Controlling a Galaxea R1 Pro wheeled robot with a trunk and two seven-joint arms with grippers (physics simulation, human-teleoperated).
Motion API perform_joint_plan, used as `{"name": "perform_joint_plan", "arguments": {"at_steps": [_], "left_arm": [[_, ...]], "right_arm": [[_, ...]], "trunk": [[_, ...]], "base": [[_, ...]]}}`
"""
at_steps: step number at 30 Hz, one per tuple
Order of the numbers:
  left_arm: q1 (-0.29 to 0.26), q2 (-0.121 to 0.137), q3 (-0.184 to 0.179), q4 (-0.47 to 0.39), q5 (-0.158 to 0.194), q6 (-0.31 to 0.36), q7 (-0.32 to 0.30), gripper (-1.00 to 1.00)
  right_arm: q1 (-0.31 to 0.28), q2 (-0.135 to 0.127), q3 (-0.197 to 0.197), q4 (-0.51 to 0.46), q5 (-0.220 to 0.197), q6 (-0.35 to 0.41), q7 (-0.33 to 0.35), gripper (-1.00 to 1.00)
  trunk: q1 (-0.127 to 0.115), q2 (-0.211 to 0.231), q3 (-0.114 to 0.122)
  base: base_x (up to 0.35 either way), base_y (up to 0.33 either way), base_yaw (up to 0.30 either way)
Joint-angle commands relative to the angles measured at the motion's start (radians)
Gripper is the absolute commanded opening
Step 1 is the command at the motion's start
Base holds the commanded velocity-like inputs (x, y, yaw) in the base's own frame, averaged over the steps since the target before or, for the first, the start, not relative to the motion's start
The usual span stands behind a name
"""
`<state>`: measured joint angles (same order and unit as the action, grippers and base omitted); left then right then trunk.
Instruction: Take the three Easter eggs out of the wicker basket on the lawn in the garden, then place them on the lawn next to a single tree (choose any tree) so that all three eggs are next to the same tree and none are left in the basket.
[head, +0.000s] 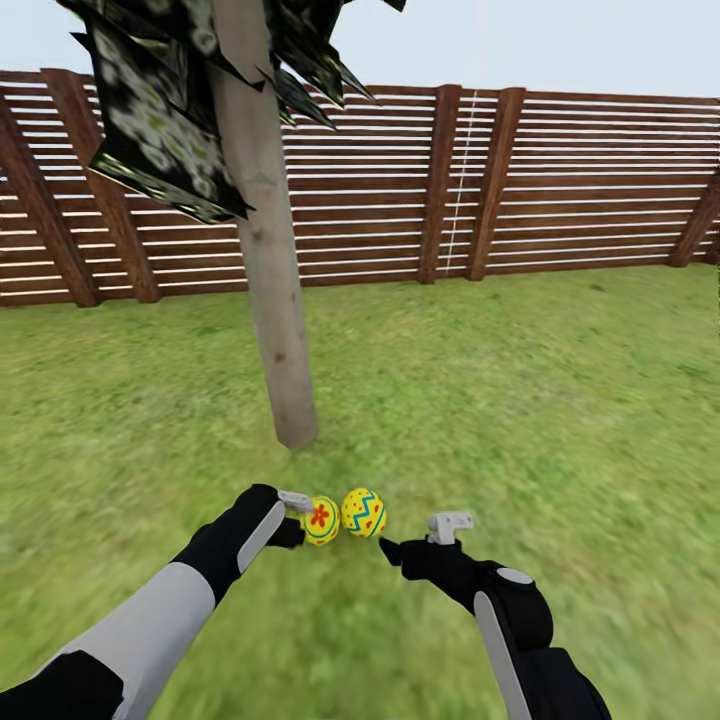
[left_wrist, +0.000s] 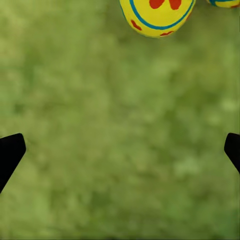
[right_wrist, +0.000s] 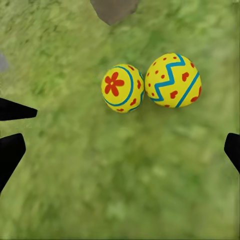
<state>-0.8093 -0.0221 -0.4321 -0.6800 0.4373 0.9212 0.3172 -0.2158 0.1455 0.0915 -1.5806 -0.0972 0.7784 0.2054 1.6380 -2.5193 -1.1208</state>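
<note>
Your two eggs, flower egg (right_wrist: 122, 88) and zigzag egg (right_wrist: 172, 81), lie touching on the lawn (head: 520, 400) near the tree (head: 275, 300). Left end effector (left_wrist: 120, 155) and right end effector (right_wrist: 120, 145) are spread and hold nothing; no writing is legible.

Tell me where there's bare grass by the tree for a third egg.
Bare lawn lies right of the trunk toward the fence, and left of it too. Crowded: the red-flower egg and zigzag egg sit together between both grippers.

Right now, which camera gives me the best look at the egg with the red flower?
The right wrist view: the red-flower egg lies whole on the grass, touching the zigzag egg. The head view shows it small by the left pincer; the left wrist view crops it.
</note>
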Motion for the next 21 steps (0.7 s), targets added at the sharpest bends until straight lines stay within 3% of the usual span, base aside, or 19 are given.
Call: {"name": "perform_joint_plan", "arguments": {"at_steps": [1,21], "left_arm": [[-0.001,0.001,-0.004,-0.001,0.011,0.002,0.009,1.0],[-0.008,0.0,-0.004,0.049,0.01,0.034,0.009,1.0]], "right_arm": [[0.0,0.0,-0.001,-0.001,-0.009,0.005,-0.003,1.0],[0.0,0.002,0.009,0.001,-0.01,0.005,-0.003,1.0]], "trunk": [[-0.001,0.0,0.003],[-0.01,0.005,0.08]], "base": [[0.0,0.0,0.0],[0.0,0.0,0.0]]}}
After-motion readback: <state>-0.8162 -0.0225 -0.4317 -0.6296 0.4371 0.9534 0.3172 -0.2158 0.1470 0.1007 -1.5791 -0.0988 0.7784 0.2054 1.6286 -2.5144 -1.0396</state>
